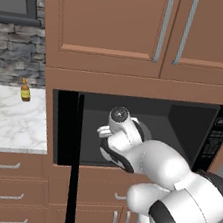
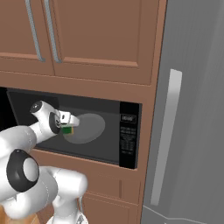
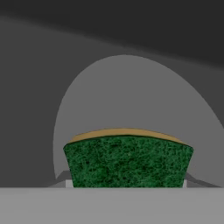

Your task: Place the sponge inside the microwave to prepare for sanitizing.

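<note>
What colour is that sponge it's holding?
The sponge is speckled dark green with a yellow layer behind; clearest in the hand view.

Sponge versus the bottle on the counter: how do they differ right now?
The sponge is a flat green block with a yellow layer, held in the pincer inside the microwave. The bottle is amber, upright, standing free on the marble counter outside. Both are small.

Pretty standard kitchen: brown wood upper cabinets (image 1: 111,22) with long grey handles, matching drawers (image 1: 6,184) below. White marble counter (image 1: 9,118) at left with a small amber bottle (image 1: 25,90) on it, grey stone wall (image 1: 15,56) and a window corner behind. Big grey fridge (image 2: 192,109) at right.
</note>
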Available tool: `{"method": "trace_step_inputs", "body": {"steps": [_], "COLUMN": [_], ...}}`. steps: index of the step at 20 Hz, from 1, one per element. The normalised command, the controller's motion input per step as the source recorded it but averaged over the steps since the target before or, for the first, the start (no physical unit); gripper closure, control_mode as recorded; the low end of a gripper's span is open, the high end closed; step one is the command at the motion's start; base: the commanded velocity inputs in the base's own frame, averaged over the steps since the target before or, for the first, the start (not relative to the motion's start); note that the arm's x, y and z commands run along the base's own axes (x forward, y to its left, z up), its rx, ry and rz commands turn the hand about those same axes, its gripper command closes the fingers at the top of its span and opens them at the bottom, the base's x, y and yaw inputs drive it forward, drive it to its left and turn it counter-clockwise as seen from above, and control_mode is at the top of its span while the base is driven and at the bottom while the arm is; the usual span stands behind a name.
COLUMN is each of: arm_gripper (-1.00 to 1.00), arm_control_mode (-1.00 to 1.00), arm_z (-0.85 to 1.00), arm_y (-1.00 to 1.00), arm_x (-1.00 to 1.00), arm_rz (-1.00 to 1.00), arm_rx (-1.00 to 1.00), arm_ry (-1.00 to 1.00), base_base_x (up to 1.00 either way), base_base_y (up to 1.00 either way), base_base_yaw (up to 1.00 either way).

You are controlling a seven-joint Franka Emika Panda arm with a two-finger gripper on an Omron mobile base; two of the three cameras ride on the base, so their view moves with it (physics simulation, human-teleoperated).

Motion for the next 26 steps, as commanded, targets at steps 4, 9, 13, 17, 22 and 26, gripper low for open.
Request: {"method": "trace_step_inputs", "body": {"steps": [4, 9, 13, 17, 22, 26], "arm_gripper": [1.00, 1.00, 1.00, 1.00, 1.00, 1.00], "arm_control_mode": [-1.00, -1.00, -1.00, -1.00, -1.00, -1.00], "arm_z": [-0.09, -0.16, -0.21, -0.14, -0.21, -0.29], "arm_y": [-0.02, -0.11, -0.13, -0.09, -0.09, -0.13], "arm_x": [0.15, 0.20, 0.24, 0.21, 0.12, 0.14], "arm_rz": [0.07, 0.11, 0.15, 0.14, 0.11, 0.08], "arm_rx": [-0.07, -0.06, -0.06, -0.04, -0.08, -0.10], "arm_ry": [0.00, 0.00, 0.00, 0.00, 0.00, 0.00], "base_base_x": [0.00, 0.00, 0.00, 0.00, 0.00, 0.00], "base_base_y": [0.00, 0.00, 0.00, 0.00, 0.00, 0.00], "base_base_yaw": [0.00, 0.00, 0.00, 0.00, 0.00, 0.00]}}
